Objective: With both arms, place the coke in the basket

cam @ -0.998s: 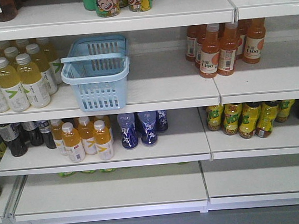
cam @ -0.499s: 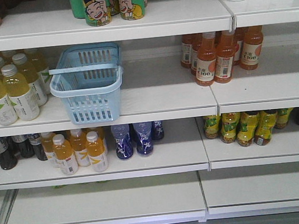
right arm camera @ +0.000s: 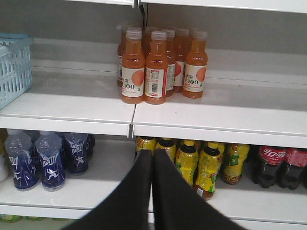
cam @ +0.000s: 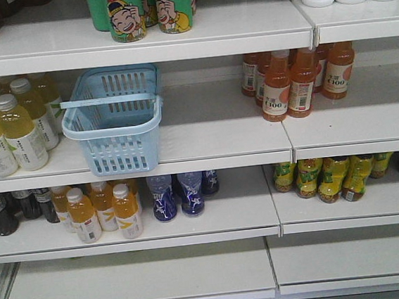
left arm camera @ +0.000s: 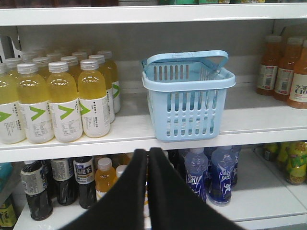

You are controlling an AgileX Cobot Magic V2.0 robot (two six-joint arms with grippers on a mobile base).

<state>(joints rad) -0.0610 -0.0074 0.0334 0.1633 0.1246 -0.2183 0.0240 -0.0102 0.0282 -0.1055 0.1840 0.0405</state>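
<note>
1. left wrist-mounted view: left hand (left arm camera: 147, 160) clenched, empty, below the basket (left arm camera: 187, 96) at its shelf (left arm camera: 120, 136) edge; a nudge could topple it.
2. right hand (right arm camera: 152, 160) clenched, empty.
3. coke unseen; dark cola bottles (right arm camera: 271, 165) invite a wrong pick.

Bare shelf (cam: 212, 128) (basket (cam: 119, 156), bottles (cam: 276, 94) flanking)

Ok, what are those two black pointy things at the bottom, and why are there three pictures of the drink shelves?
Those are a robot's two end effectors, its pinching hands. A camera rides on each arm: one picture looks past the left end effector at the light blue slotted plastic basket beside the yellow drink bottles; another looks past the right end effector at the orange drink bottles. The third looks straight at the white shelves. Both end effectors are pinched shut, holding nothing.
</note>
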